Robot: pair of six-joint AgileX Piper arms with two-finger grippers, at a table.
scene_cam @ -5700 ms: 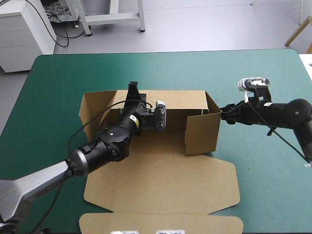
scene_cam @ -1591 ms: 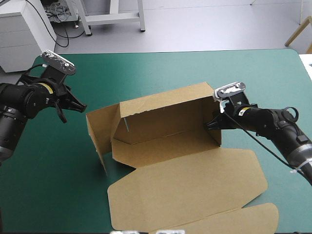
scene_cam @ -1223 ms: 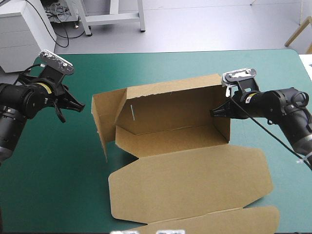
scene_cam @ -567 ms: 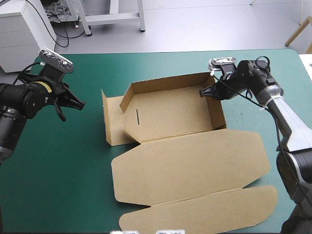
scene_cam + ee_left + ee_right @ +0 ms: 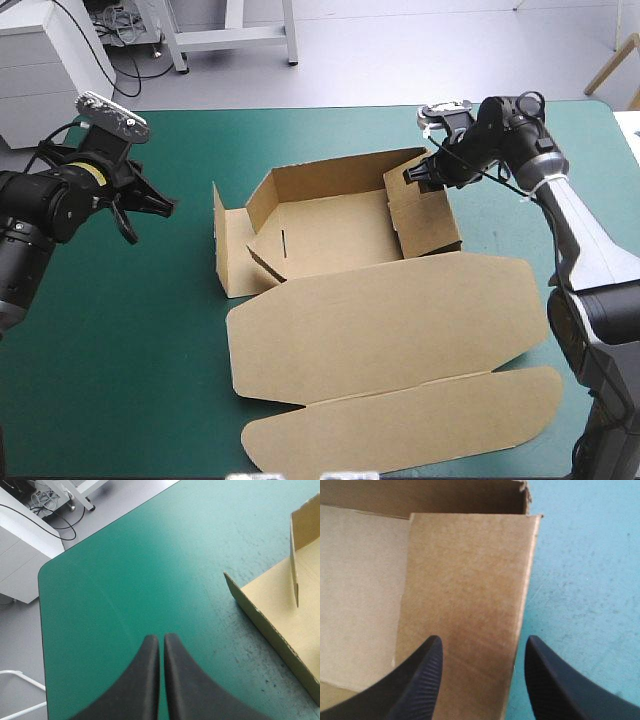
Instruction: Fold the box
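Box sits on the teal-green bench, about mid-width and nearer the far edge. It forms an open tray, with its lid lying flat toward the near edge. A tuck flap lies flat past the lid, close to the near edge.

At the far left, the left claw hangs over bare cover, well apart from the box and pointing toward it. Its wrist view shows the black fingers pressed together in one arch with nothing between them. A corner of the brown board lies ahead and off to one side.

At the tray's left end, a side flap stands upright and swung outward, not tucked in. The back wall is upright along the far side. At the right end, an end panel is raised and leans in over the tray floor.

The right claw is at the tray's far right corner, by the end panel's top edge. It is about half open. In its wrist view the panel lies ahead in the gap between the two fingers, with tray floor on one side and cover on the other. Whether either finger touches the board cannot be told.
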